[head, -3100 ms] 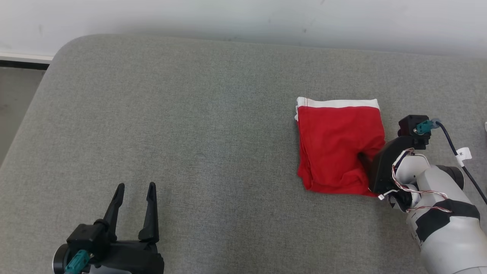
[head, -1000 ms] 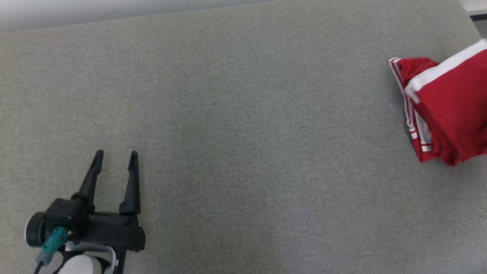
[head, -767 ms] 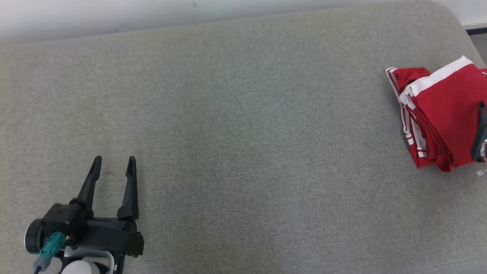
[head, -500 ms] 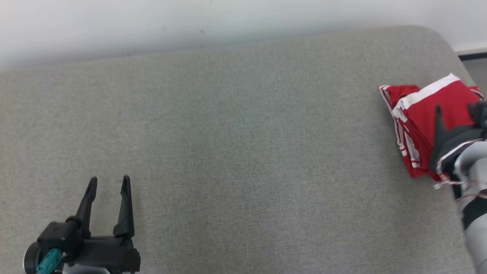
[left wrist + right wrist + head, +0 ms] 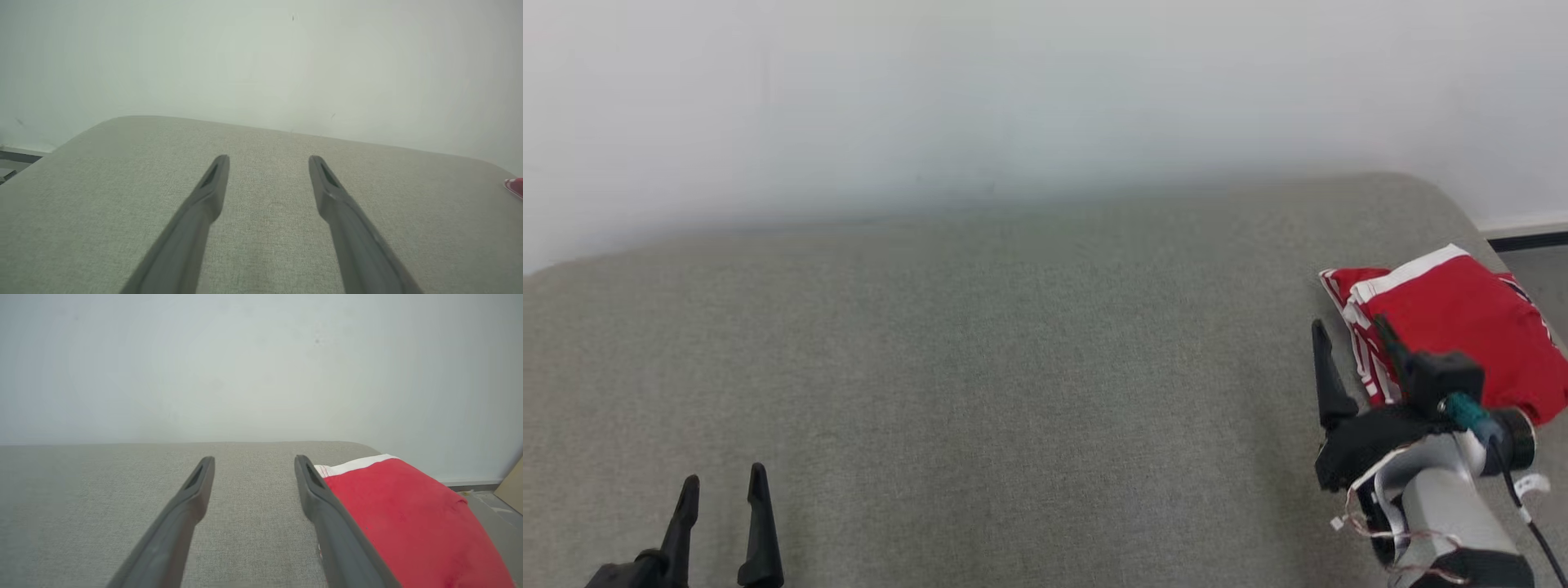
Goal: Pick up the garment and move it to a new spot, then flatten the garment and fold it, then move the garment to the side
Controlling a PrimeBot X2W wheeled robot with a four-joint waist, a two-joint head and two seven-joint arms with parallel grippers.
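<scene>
Right gripper [image 5: 254, 458] is wide open and empty, with the folded red garment [image 5: 1462, 327] just right of its right finger on the cushion [image 5: 1013, 367]; left gripper [image 5: 725, 476] is also wide and empty, well apart.

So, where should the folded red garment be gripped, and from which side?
Take the red garment by its left edge, where the striped layers stack; the open right gripper stands there, so coming from the left probably pinches all layers.
</scene>
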